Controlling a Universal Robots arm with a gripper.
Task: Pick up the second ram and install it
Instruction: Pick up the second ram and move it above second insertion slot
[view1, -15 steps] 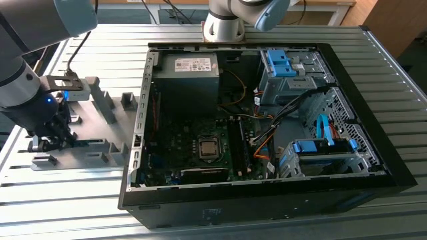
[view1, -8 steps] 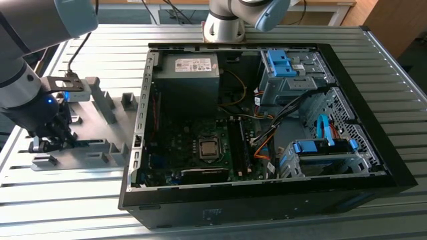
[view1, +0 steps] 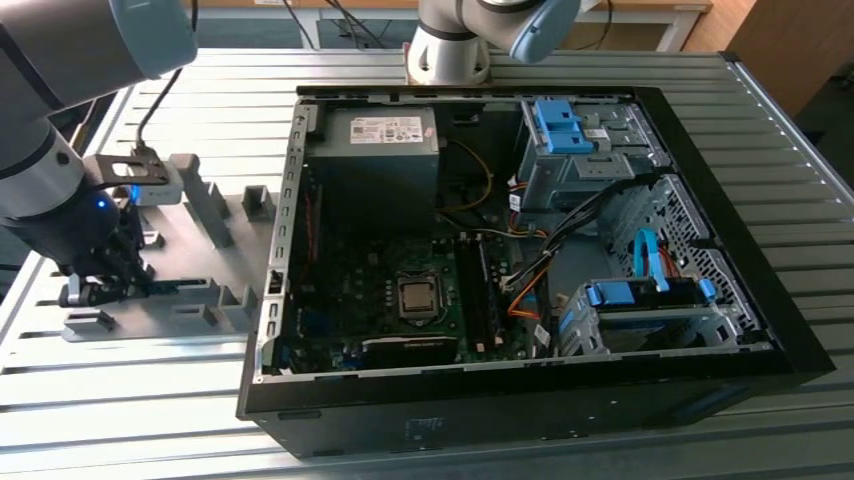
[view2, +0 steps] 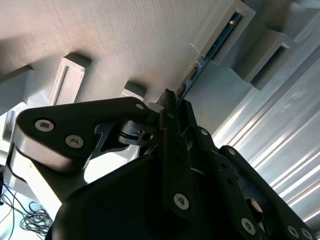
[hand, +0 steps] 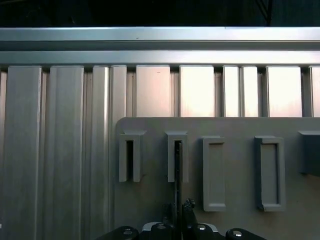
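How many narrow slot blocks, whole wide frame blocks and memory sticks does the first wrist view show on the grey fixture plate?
Narrow slot blocks: 2
Whole wide frame blocks: 2
Memory sticks: 1, the second ram
Total: 5

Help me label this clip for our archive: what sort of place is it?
Probably a robotics lab or test cell for PC assembly: an open computer case lies on a slotted aluminium table, beside a grey fixture plate, and a robot arm reaches over the plate.
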